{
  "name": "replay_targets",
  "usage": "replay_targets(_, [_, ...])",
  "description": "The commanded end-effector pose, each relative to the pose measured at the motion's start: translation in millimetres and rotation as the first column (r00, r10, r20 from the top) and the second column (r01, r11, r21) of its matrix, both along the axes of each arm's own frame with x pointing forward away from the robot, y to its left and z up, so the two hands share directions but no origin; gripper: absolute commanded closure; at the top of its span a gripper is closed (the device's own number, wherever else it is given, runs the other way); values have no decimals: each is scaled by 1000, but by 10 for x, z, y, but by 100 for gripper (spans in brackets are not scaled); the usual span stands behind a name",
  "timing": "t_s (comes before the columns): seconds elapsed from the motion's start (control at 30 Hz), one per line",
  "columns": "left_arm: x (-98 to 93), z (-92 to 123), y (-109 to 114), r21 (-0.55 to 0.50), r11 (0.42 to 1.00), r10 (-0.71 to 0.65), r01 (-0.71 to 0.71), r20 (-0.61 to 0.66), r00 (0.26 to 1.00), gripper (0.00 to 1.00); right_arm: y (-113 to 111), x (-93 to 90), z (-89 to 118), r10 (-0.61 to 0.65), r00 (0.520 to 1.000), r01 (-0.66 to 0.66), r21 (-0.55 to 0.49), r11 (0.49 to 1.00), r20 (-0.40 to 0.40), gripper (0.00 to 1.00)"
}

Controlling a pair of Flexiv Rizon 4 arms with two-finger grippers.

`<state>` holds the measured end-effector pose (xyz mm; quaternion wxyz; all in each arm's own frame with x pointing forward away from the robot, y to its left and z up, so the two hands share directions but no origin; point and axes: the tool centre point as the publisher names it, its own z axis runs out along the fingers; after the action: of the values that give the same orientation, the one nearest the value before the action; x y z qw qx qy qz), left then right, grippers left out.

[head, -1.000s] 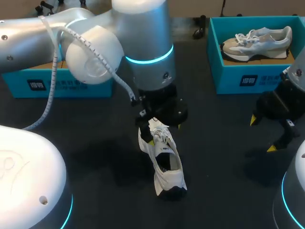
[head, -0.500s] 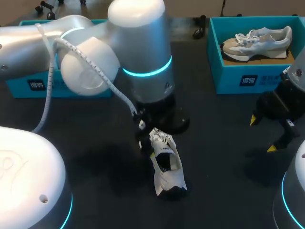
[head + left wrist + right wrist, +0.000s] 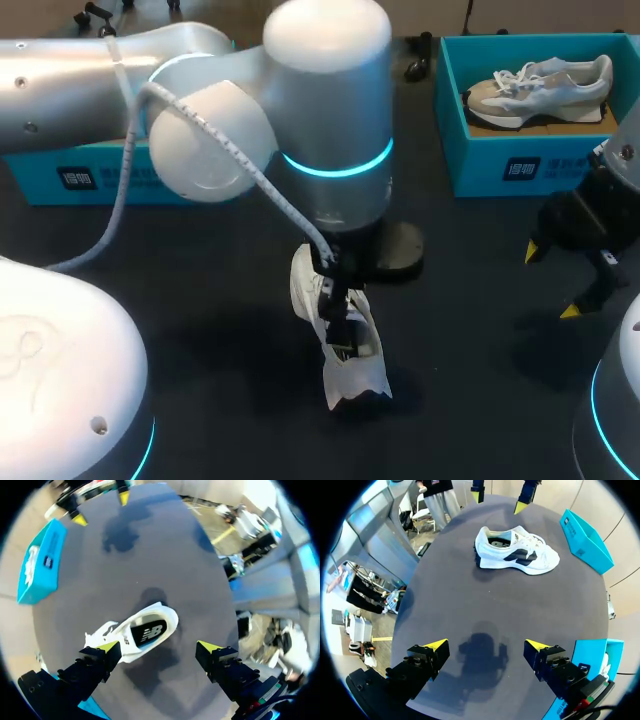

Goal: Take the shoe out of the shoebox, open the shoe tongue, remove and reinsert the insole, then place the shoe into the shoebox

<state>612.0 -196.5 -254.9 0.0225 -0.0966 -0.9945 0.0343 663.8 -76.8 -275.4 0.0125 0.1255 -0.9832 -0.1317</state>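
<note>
A white shoe [image 3: 350, 365] with a dark side mark [image 3: 517, 555] stands on its sole on the dark table, out of any box. Its dark insole [image 3: 146, 632] shows through the opening. My left gripper [image 3: 159, 647] hangs open right above the shoe, which lies ahead of it and closer to one finger [image 3: 102, 652], untouched. In the head view the left wrist [image 3: 330, 150] hides part of that gripper and of the shoe. My right gripper [image 3: 552, 281] is open at the table's right, well away from the shoe, holding nothing. A teal shoebox [image 3: 520, 160] stands at the back right.
The back right box holds a beige and white shoe [image 3: 540, 85]. A second teal box [image 3: 90, 175] stands at the back left, mostly behind my left arm. Bare dark table [image 3: 470, 600] lies between my right gripper and the white shoe.
My left arm has swung forward and to the right over the shoe, now covering its tongue and part of its opening in the head view. The shoe and the right arm have stayed put.
</note>
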Motion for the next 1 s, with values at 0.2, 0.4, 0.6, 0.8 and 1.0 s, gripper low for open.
replay_targets(0.2, [-178,-161,-90,98,905,406,-413,86,910,0,4,-7,-12,-1,1000,1,-3,1000,2,0])
replay_targets(0.4, [-296,-305,-120,70,889,449,-452,57,892,0,4,-7,-12,-1,1000,1,-3,1000,2,0])
replay_targets(0.6, [-387,-461,-161,47,886,461,-462,35,887,0,4,-7,-12,-1,1000,1,-3,1000,2,0])
replay_targets(0.8, [-465,-597,-203,30,895,443,-445,50,895,0,4,-7,-12,-1,1000,1,-3,1000,2,0])
replay_targets(1.0, [-468,-775,-242,33,870,490,-492,57,870,0,4,-7,-12,-1,1000,1,-3,1000,2,0])
